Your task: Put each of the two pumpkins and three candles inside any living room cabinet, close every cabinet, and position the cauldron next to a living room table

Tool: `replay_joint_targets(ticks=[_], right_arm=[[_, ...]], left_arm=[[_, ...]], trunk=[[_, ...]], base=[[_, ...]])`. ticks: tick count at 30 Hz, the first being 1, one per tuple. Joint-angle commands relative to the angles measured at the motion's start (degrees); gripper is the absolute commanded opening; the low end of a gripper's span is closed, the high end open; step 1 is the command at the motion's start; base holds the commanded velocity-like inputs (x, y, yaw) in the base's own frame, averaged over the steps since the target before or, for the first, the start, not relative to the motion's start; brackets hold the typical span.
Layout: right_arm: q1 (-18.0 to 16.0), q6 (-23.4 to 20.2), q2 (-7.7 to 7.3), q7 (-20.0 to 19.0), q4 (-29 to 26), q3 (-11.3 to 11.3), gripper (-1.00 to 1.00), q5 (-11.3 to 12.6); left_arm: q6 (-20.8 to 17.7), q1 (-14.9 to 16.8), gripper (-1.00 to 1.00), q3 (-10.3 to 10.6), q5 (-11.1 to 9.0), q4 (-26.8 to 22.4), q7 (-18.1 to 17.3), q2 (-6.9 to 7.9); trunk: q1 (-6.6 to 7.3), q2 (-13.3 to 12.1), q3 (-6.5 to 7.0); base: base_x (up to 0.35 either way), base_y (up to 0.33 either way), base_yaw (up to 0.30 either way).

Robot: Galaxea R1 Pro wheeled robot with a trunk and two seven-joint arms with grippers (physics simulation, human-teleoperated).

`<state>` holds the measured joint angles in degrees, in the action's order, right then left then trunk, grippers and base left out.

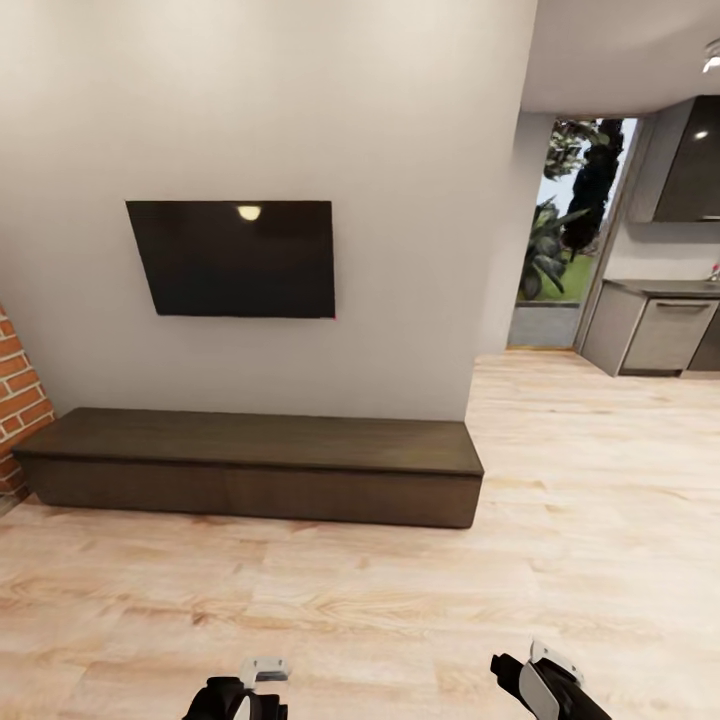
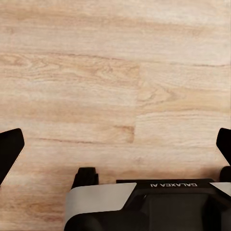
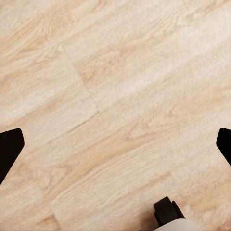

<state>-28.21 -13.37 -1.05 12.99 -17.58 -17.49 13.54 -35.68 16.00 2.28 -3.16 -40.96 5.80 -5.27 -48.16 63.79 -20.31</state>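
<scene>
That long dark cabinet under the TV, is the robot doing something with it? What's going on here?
Nothing is being handled right now. The robot faces the low dark-brown cabinet, which sits shut against the wall below the black TV. Both arms hang low over the wooden floor: the left gripper and right gripper are both open and empty. A kitchen and a glass door lie off to the right.

Floor: pale wood planks with visible grain, running from the wall to the kitchen area. Standing directly on it, against the wall: one long low dark-brown cabinet, both fronts shut. At far left, a brick pillar meets the floor.
</scene>
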Motion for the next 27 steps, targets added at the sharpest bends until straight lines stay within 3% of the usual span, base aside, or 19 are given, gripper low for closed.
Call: replay_joint_targets(ticks=[1,11,27], right_arm=[[0.00,0.00,0.00,-0.01,0.00,0.00,1.00,0.01],[0.00,0.01,0.00,-0.07,0.00,0.00,1.00,0.15],[0.00,-0.09,0.00,-0.16,0.00,0.00,1.00,0.39]], left_arm=[[0.00,0.00,1.00,0.00,0.00,0.00,0.00,0.00],[0.00,0.00,1.00,0.00,0.00,0.00,0.00,0.00],[0.00,0.00,1.00,0.00,0.00,0.00,-0.08,0.00]], trunk=[[0.00,0.00,0.00],[0.00,0.00,0.00],[0.00,0.00,0.00]], base=[[0.331,0.000,0.000],[0.327,0.059,0.000],[0.302,0.147,0.000]])
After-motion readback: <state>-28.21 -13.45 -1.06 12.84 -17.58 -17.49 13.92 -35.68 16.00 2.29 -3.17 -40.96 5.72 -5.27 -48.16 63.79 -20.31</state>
